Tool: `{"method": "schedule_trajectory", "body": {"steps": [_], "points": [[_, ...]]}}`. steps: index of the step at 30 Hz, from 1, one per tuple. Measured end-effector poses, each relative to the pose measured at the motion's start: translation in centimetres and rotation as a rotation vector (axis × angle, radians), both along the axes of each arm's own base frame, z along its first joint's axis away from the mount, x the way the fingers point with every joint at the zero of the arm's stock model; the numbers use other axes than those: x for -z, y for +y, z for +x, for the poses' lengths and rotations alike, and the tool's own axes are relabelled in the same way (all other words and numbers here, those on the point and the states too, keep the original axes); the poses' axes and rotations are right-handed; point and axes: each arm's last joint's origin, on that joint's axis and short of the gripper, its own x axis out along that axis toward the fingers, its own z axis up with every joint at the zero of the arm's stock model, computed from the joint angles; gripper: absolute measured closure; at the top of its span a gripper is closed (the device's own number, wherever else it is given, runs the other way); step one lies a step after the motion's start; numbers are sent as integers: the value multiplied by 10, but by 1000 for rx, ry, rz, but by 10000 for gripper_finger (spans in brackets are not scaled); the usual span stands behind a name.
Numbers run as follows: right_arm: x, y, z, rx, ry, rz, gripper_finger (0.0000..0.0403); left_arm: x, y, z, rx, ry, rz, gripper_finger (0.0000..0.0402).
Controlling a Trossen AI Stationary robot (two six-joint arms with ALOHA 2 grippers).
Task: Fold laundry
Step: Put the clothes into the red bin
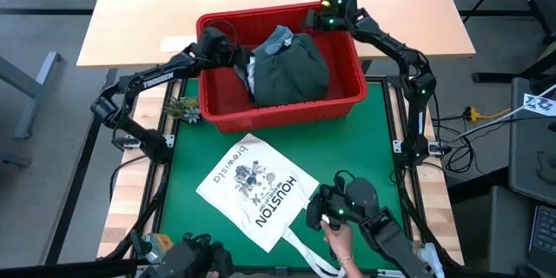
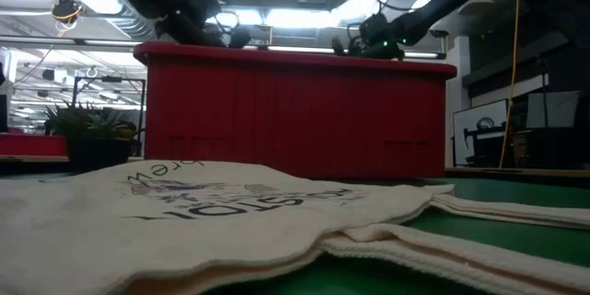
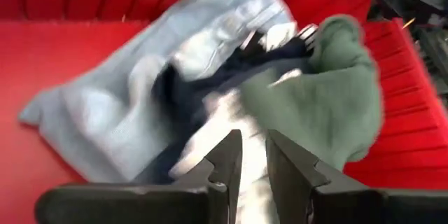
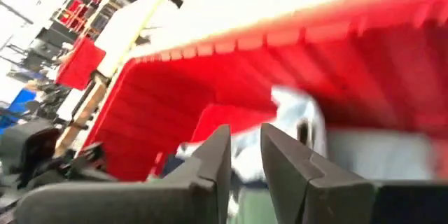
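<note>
Basket: where the green mat meets the far end of the table, we find the red basket (image 1: pixel 282 109) standing upright, its long side facing the low camera.
Laundry: we note the laundry (image 1: pixel 285 62) heaped inside the basket, toward the right half; none of it lies on the mat.
Olive garment: we see the dark olive garment (image 3: pixel 329 105) on top of the heap, covering most of it.
Denim: we record the light blue denim (image 3: pixel 105 112) spread over the basket floor beside the olive piece, with a navy piece (image 3: pixel 203 87) between them.
White fabric: we observe a white fabric (image 3: pixel 210 136) just ahead of the left fingers; its print is too blurred for us to make out.
Left gripper: we place the left gripper (image 3: pixel 252 157) over the basket's left rim, reaching in toward the heap. Its fingers stand a narrow gap apart with nothing clamped between them.
Right gripper: we place the right gripper (image 4: pixel 245 157) above the far right corner of the basket. Its fingers likewise show a narrow gap and hold nothing.
Tote bag: we find the white tote bag (image 1: pixel 256 191) flat on the mat in front of the basket.
Plant: we note a small plant (image 1: pixel 183 109) just left of the basket.
Person: we see a hand (image 1: pixel 337 236) at the near edge, beside the bag's handles.
</note>
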Motion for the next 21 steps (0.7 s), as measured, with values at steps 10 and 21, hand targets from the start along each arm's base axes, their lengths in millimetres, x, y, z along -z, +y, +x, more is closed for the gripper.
{"method": "schedule_trajectory", "body": {"steps": [10,21], "points": [[-55,11,3,-89,97,-195,324,-27,-13,-7,-1,-55,88,341],[-33,84,60,-579,235,-280,324,-21,-54,39,294,44,200,341]]}}
